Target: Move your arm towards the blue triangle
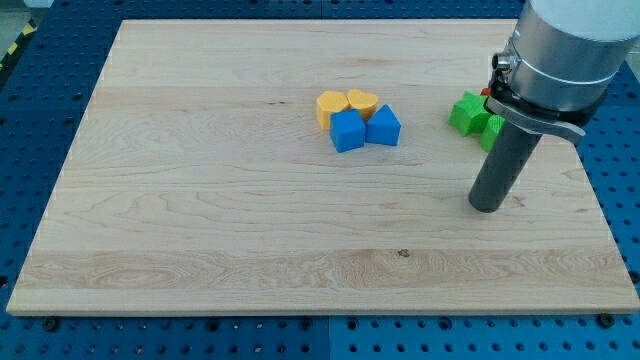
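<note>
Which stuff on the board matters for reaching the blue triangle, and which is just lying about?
Belongs to the job:
- blue triangle
- my tip, to the view's right of it and lower, apart from it

Just lying about:
- blue cube, touching the triangle
- yellow heart
- orange block
- green blocks, partly behind the rod

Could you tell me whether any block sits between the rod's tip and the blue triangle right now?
Nothing visible does. My tip rests toward the view's right, and the blue triangle lies up and to the view's left of it across bare wood. The green blocks sit above my tip, off that line.
</note>
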Robot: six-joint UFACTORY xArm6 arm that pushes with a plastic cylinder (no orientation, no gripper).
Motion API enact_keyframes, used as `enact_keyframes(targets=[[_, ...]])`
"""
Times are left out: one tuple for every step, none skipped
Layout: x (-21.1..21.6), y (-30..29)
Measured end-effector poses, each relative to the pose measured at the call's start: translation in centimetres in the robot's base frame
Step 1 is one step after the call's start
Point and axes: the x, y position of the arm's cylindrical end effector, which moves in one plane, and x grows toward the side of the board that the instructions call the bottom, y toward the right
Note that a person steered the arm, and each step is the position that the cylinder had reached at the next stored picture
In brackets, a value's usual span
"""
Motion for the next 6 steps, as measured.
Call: enact_keyframes(targets=[[0.0, 0.0], [-0.2, 0.0], [-0.3, 0.0], [-0.4, 0.0], [-1.2, -0.2], [-2.4, -2.2]])
